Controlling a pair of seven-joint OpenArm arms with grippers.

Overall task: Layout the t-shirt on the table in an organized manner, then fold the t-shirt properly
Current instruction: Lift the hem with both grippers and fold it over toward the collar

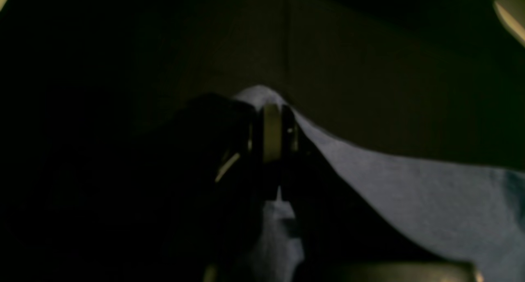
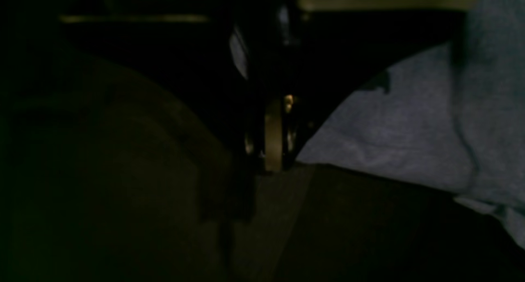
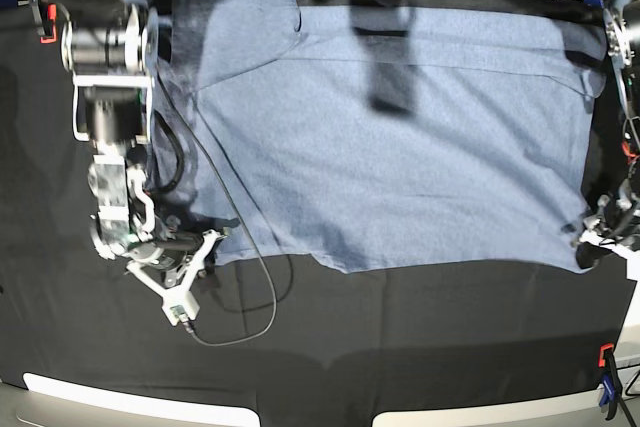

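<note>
T-shirt (image 3: 400, 137) lies spread on black table (image 3: 400, 337)

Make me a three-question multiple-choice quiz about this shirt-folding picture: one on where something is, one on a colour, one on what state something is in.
1. Where is the left gripper in the base view?
A. at the t-shirt's near right corner
B. above the collar
C. off the table

2. What colour is the t-shirt?
A. red
B. blue-grey
C. white

3. How does the t-shirt lie on the table?
A. rolled into a ball
B. hanging off the edge
C. spread out wide

Answers:
1. A, it sits by that corner at the view's right edge.
2. B, the cloth is blue-grey against the black table.
3. C, it lies opened out across the far half of the table.
</note>
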